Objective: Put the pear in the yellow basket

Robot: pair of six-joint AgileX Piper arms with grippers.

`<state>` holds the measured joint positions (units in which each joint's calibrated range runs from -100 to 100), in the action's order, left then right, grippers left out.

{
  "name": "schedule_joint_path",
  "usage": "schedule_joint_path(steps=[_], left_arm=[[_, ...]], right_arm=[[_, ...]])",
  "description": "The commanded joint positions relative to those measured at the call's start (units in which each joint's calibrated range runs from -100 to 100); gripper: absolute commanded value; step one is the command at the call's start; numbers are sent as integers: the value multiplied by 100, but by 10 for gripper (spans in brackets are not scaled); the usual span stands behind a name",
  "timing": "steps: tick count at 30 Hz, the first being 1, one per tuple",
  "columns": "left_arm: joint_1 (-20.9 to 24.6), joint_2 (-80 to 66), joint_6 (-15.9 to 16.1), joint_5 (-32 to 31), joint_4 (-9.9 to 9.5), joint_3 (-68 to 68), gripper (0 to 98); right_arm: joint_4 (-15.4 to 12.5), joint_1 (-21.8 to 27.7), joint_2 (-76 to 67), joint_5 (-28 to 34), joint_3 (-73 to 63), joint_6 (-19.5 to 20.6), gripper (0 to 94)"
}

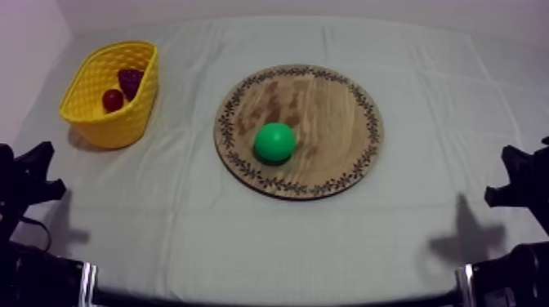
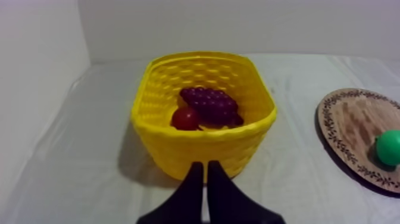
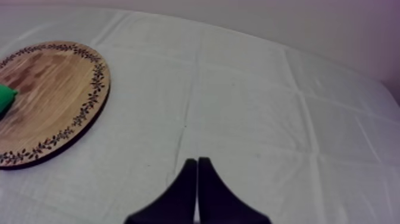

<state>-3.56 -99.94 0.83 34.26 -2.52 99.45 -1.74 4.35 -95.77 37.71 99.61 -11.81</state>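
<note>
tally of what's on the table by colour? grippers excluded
Green: 1, the pear on the board
Yellow: 1, the basket
Purple: 1, the bunch of grapes in the basket
Red: 1, the small red fruit in the basket
Wood brown: 1, the board
Total: 5

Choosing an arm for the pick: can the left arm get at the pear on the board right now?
Probably yes. The pear lies alone on the wooden board, bare cloth between it and the left gripper; the yellow basket stands off that line. The shut fingers must open first.
</note>
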Motion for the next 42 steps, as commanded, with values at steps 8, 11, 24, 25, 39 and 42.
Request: schedule_joint_path(steps=[8,11,24,25,39,42], left_arm=[[-129,647,-353,-102,-372,-715,0],[-155,1262,-418,-103,-391,-1334,0],[-786,3912,-359,-8,-407,-3903,0],[-868,4055,-368,22,-424,-4031,0],[-2140,6006,-992,1221,-891,-6086,0],[-2349,6422,-1045,1394,-900,-6498,0]], right_arm=[[1,1,1,3,5,2,5],[1,1,1,3,5,2,5],[1,1,1,3,5,2,5],[1,1,1,3,5,2,5],[1,1,1,3,5,2,5],[1,1,1,3,5,2,5]])
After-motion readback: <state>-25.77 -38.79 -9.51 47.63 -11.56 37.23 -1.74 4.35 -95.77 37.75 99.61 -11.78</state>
